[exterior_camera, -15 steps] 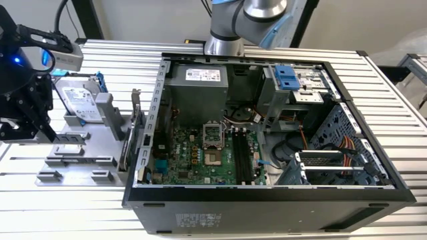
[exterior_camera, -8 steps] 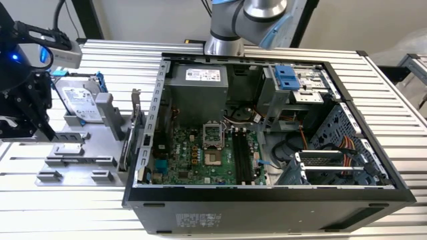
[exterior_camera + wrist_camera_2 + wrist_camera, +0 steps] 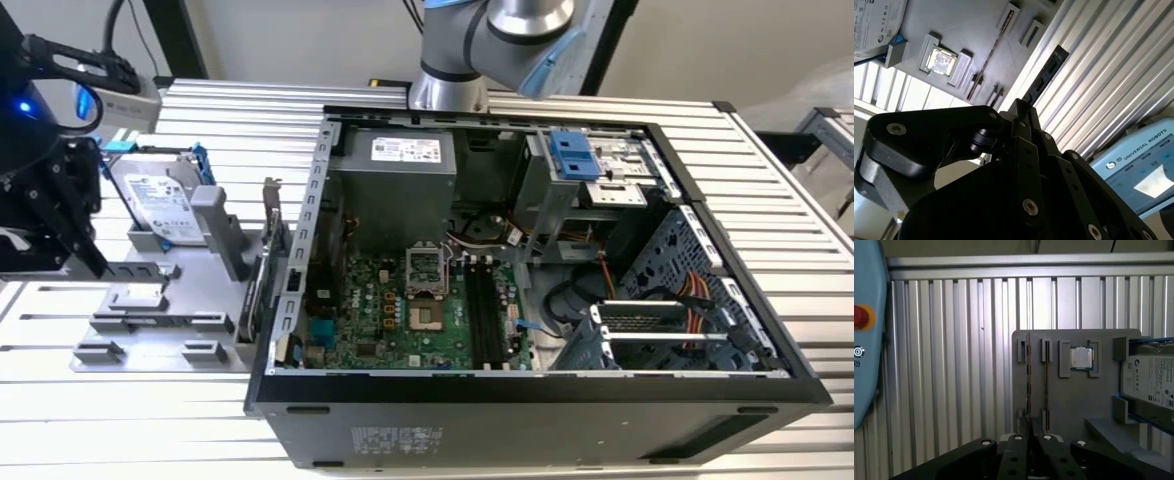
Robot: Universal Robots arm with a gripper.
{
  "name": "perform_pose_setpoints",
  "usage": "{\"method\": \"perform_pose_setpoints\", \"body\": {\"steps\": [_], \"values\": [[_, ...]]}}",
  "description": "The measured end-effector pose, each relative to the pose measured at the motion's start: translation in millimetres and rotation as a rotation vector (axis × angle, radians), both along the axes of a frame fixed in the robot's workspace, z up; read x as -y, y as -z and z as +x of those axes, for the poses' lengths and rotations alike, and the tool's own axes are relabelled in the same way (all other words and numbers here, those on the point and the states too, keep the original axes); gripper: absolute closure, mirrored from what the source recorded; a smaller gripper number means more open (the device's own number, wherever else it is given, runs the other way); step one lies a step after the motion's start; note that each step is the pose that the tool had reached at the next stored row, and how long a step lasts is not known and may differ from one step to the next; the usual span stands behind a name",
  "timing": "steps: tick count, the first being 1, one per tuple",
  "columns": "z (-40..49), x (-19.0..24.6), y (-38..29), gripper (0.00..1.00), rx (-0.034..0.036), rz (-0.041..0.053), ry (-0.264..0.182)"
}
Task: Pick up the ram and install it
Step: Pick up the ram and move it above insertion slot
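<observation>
Pick step: end effector (image 3: 1032, 438) pinched narrow on ram (image 3: 1046, 74), held on edge at grey holder (image 3: 1079, 400); can't tell if clear of it. Install not done. Judged: needs ram aligned w/ 1 mobo slot (image 3: 485, 310), near holder.

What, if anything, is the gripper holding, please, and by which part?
The gripper holds the ram near its middle; both ends stick out past the jaws.

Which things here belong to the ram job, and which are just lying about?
Job: ram, held in the gripper; black memory slots; computer case.
Lying about: hard drive; expansion card; processor chip; second memory stick in the grey holder.
</observation>
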State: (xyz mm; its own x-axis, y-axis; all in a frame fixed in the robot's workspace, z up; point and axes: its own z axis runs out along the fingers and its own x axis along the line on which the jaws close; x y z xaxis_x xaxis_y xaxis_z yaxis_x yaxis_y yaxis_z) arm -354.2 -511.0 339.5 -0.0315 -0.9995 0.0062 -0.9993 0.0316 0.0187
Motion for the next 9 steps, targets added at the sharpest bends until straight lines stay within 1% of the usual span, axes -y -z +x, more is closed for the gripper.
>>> {"method": "perform_pose_setpoints", "body": {"steps": [9], "values": [[0.0,0.0,-4.2,1.00,0.0000,0.0001,0.000]]}}
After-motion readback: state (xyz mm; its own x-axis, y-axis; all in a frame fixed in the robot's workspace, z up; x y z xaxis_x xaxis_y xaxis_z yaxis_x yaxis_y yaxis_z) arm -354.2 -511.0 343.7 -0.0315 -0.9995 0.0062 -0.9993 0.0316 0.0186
